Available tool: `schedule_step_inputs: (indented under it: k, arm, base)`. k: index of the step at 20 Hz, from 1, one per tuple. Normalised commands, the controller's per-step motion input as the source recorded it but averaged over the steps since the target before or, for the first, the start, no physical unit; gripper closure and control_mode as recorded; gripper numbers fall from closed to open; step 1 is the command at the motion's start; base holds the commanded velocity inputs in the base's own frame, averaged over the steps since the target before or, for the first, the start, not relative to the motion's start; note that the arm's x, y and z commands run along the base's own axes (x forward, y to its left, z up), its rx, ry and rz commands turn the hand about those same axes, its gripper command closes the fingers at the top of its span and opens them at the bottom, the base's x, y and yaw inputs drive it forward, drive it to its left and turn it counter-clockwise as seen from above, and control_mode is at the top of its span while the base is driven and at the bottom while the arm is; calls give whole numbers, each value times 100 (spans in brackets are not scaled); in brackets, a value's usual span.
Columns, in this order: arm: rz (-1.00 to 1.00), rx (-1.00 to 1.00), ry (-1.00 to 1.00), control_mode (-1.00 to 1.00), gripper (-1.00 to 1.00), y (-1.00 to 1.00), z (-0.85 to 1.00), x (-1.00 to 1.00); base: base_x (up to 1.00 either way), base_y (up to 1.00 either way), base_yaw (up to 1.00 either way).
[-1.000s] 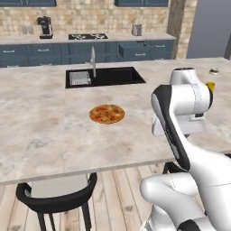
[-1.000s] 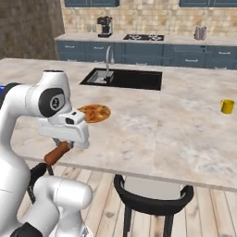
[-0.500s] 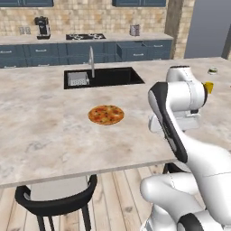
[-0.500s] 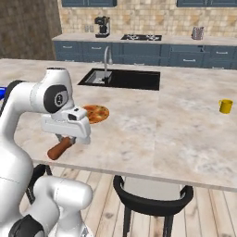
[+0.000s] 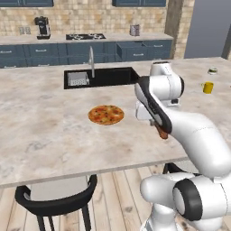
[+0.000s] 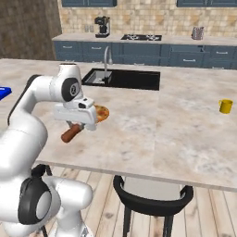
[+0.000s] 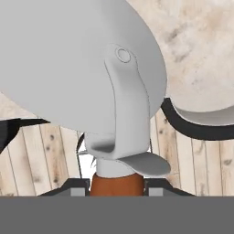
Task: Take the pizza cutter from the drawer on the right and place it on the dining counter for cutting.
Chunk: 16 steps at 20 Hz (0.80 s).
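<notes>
Jaws: closed on the pizza cutter (image 7: 118, 114), gripping its reddish-brown handle.
Pizza cutter: held over the floor, just short of the dining counter's front edge, handle slanting down.
Pizza (image 5: 106, 114): farther in on the counter, well away from the cutter.

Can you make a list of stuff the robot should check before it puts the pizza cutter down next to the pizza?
1. Pizza cutter held by the gripper: ok, its reddish-brown handle sticks out below the hand.
2. Cutter over the dining counter: not yet, the handle hangs over the floor, just short of the near edge.
3. Bare stone to set it on: ok, plain counter lies between the pizza and the near edge.
4. Clear of the pizza: ok, the handle is apart from it.
5. Clear of the sink and yellow mug: ok, both sit far off.
6. Wheel blade direction: cannot tell, the hand hides it.
</notes>
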Motion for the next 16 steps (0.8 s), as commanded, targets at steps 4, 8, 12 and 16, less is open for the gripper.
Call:
schedule_step_inputs:
  k: [4,8,12,16]
  arm:
    - [0,0,0,-100,100,0,-57,100]
    - [0,0,-3,-100,100,0,-62,100]
    - [0,0,-6,-100,100,0,-60,100]
    - [0,0,-3,-100,100,0,-68,100]
  base:
    - [0,0,0]
    - [0,0,0]
    - [0,0,0]
    - [0,0,0]
